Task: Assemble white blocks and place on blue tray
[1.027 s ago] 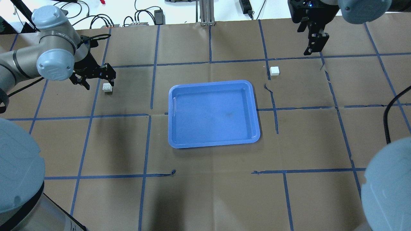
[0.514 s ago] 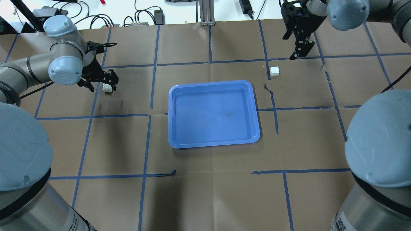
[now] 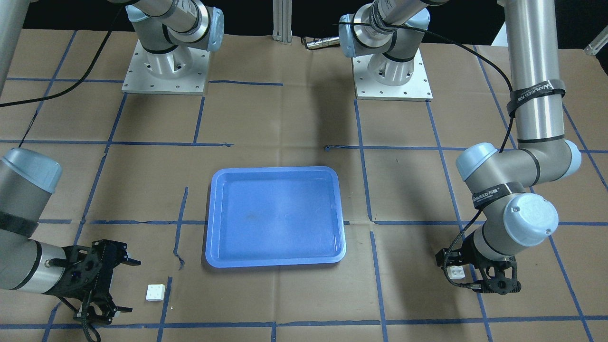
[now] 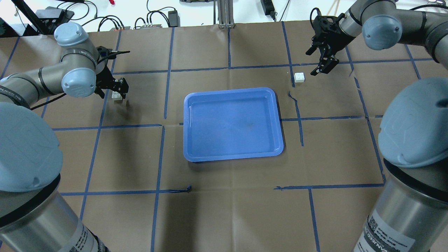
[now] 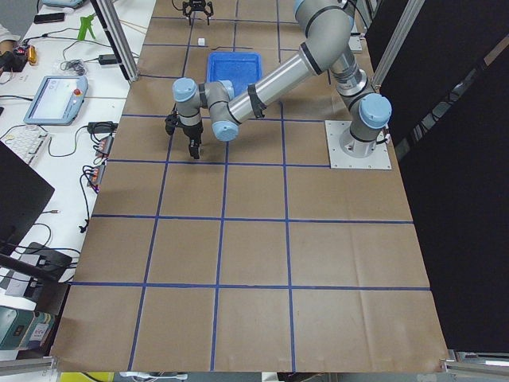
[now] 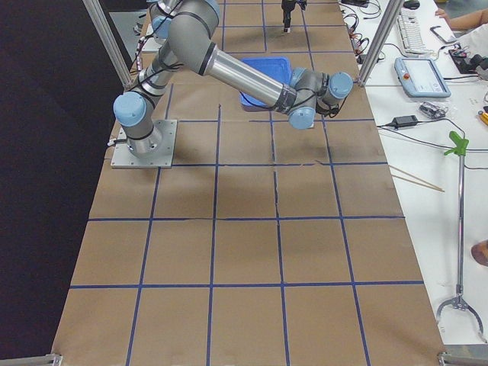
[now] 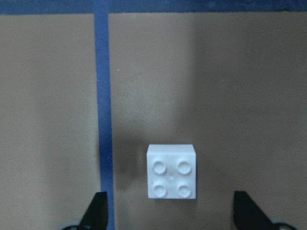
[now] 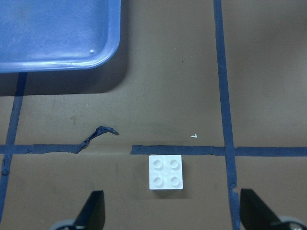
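Left white block and right white block sit studs-up, unjoined; blue tray lies flat between them.

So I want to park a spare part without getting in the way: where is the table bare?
Bare: the wide paper between the blue tray and the robot's bases. Crowded: either side of the tray's far edge, where left tool and right tool hang open by the white blocks.

Left arm and right arm held low, jaws spread.
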Robot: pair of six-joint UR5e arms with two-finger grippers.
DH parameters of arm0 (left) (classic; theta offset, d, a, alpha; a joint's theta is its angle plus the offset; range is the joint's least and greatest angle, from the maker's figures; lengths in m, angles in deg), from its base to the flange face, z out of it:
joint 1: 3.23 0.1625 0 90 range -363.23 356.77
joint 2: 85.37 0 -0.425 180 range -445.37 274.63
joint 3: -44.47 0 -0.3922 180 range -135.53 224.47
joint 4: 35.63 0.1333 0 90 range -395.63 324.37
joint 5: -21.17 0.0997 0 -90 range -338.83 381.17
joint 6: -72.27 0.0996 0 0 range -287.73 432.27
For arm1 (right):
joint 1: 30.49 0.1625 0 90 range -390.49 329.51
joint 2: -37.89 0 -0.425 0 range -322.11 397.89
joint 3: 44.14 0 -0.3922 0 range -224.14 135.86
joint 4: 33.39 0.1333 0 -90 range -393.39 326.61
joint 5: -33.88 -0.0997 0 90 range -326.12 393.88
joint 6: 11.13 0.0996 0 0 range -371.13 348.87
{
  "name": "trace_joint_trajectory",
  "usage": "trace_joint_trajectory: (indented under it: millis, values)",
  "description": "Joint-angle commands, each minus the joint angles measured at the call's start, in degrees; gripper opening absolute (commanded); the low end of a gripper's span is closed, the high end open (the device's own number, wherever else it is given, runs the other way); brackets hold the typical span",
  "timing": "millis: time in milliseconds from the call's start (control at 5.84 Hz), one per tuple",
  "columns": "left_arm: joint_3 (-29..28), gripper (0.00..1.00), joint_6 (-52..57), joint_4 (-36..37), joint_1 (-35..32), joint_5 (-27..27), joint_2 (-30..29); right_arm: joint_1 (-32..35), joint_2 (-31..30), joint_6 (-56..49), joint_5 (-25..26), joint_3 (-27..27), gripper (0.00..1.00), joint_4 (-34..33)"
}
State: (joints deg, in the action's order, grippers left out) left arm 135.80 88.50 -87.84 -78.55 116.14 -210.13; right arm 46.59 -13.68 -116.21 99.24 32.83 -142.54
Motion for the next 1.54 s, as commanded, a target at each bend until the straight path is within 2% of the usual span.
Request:
trace_joint_trajectory:
  millis: [0, 171, 342, 685, 1027, 1198, 1369]
  values:
    - [-0.2, 0.52, 5.0, 0.6, 0.0, 0.0, -0.2, -0.2, 2.1, -2.2, -3.4, 3.4, 1.0, -6.3]
    - [-0.2, 0.5, 4.8, 0.6, 0.0, -0.6, -0.3, -0.2, 3.1, -3.1, -3.6, 3.4, 1.0, -6.6]
    - [-0.3, 0.41, 4.8, 0.5, 0.0, -2.1, -0.2, -0.2, 3.5, -4.2, -3.6, 3.4, 1.0, -6.7]
    - [-0.3, 0.29, 5.0, 0.5, 0.0, -2.2, 0.4, -0.2, 3.6, -4.1, -3.6, 3.6, 0.99, -6.6]
    - [1.2, 0.24, 9.4, -0.5, -0.8, -2.1, 4.3, -0.2, 3.6, -4.1, -3.4, 3.5, 0.65, -6.7]
    - [1.4, 0.19, 16.1, -4.7, -4.5, -2.1, 7.0, -0.2, 3.6, -4.1, -3.6, 3.6, 0.54, -6.7]
    - [1.3, 0.19, 22.8, -8.1, -10.4, -2.0, 8.6, -0.2, 3.6, -4.1, -3.6, 3.5, 0.46, -6.7]
